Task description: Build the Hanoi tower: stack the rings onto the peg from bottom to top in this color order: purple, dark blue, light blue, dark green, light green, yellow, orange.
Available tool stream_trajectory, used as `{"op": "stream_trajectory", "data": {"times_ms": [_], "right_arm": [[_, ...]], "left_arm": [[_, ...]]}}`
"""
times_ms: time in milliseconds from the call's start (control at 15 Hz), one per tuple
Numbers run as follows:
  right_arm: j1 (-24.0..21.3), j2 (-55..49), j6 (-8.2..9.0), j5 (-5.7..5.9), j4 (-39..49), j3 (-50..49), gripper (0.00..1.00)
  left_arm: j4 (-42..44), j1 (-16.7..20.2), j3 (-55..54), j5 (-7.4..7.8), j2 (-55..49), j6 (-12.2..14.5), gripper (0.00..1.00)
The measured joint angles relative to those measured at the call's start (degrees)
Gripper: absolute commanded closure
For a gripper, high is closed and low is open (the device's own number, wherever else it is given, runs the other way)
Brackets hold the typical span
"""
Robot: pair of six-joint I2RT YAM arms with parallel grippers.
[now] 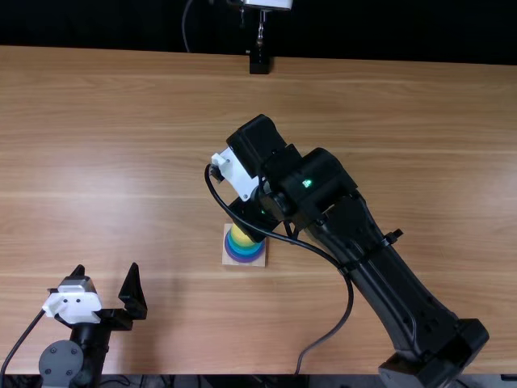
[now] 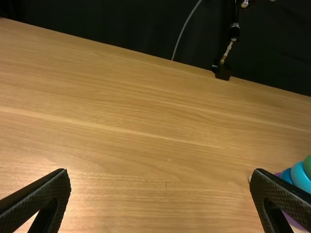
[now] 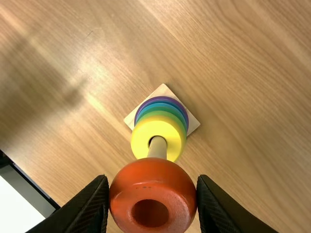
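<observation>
Table: we see light brown wood [image 1: 121, 129] under the peg, and beyond it, at the far side, a black backdrop [image 1: 105, 24] and a small black stand [image 1: 258, 65].
Peg: it is pale wood [image 3: 157, 148] and rises from a square wooden base [image 3: 193, 126].
Rings on the peg: from the bottom, we see purple ring [image 3: 156, 100], blue layers [image 3: 159, 108], green layer [image 3: 161, 116], and yellow ring [image 3: 171, 141] on top; the exact number of green rings we cannot tell.
Orange ring: it is [image 3: 153, 177] above the yellow one, at the peg's upper end; we cannot tell if the peg is inside its hole.
Right gripper: it is [image 1: 253, 214] over the peg, its jaws closed on both sides of the orange ring.
Left gripper: it is [image 1: 107, 271] to the left of the peg and nearer to us, its jaws wide, with nothing between.
</observation>
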Motion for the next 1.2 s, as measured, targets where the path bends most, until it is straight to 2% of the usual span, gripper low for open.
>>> {"op": "stream_trajectory", "data": {"times_ms": [800, 867, 933, 1000, 1200], "right_arm": [[0.0, 3.1, 0.07, -0.02, 0.6, 0.1, 0.99], [0.0, 3.5, 0.07, 0.00, 0.4, 0.1, 0.78], [0.0, 3.8, 0.17, 0.02, 0.3, 0.1, 0.34], [0.0, 4.0, 0.31, 0.04, 0.3, 0.1, 0.00], [0.0, 4.1, 1.09, 0.09, 0.4, 0.1, 0.00]], "left_arm": [[0.0, 0.0, 0.0, 0.00, 0.0, 0.0, 0.00], [0.0, 0.0, 0.0, -0.02, 0.0, 0.0, 0.00], [0.0, 0.0, 0.0, 0.00, 0.0, 0.0, 0.00], [0.0, 0.0, 0.0, 0.00, 0.0, 0.0, 0.00], [0.0, 0.0, 0.0, 0.00, 0.0, 0.0, 0.00]]}}
